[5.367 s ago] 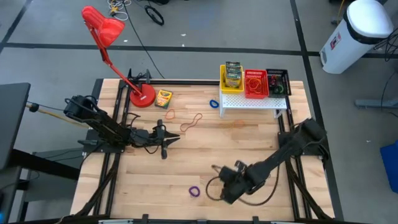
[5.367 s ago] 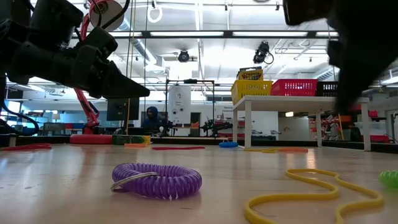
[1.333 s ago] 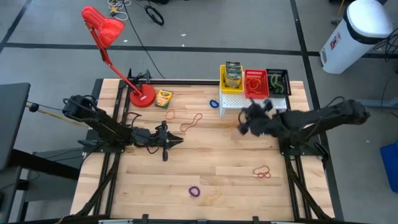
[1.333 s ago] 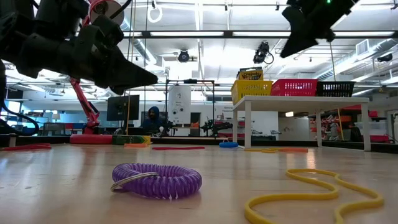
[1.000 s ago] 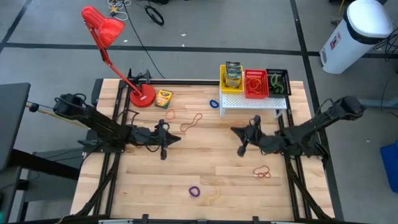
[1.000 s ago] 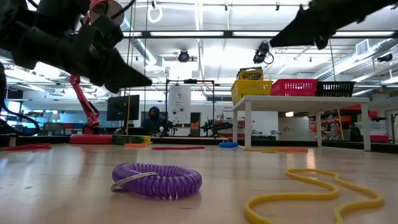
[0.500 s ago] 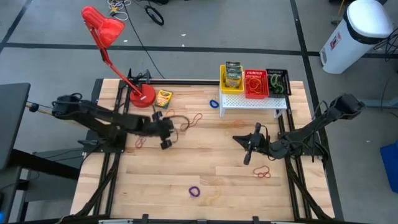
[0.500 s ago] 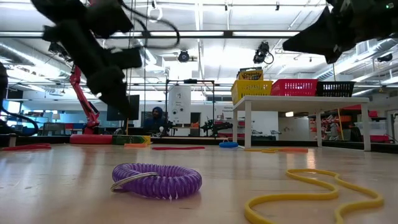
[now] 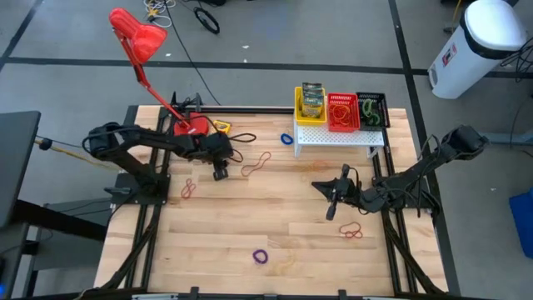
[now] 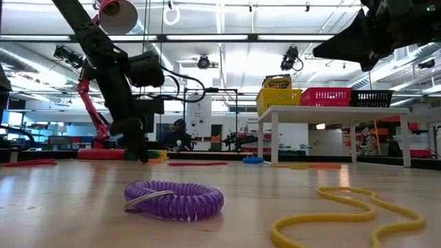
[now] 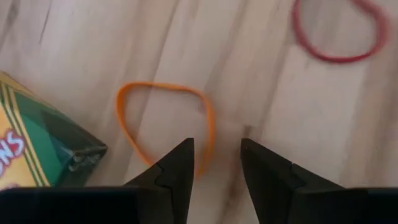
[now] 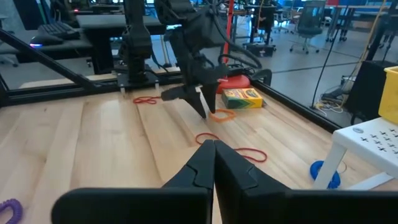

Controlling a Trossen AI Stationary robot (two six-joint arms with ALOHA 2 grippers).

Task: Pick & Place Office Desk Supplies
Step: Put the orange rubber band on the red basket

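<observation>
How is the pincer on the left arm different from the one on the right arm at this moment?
The left pincer is open, fingers apart; the right pincer is shut, fingers pressed together. The left one is low over an orange rubber band beside a crayon box near the table's back; the right one points across the table from the right side, with nothing under it. Both are dark, two-fingered and hold nothing.

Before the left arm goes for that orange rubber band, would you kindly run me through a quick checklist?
1. Left gripper open: ok, a gap shows between the fingers.
2. Orange rubber band lined up: ok, one side lies just ahead of the fingertips.
3. Crayon box clear of the band: ok, close beside but apart.
4. Right gripper out of the way: ok, shut, across the table.
5. Red basket on the white shelf ready: cannot tell how full.
</observation>
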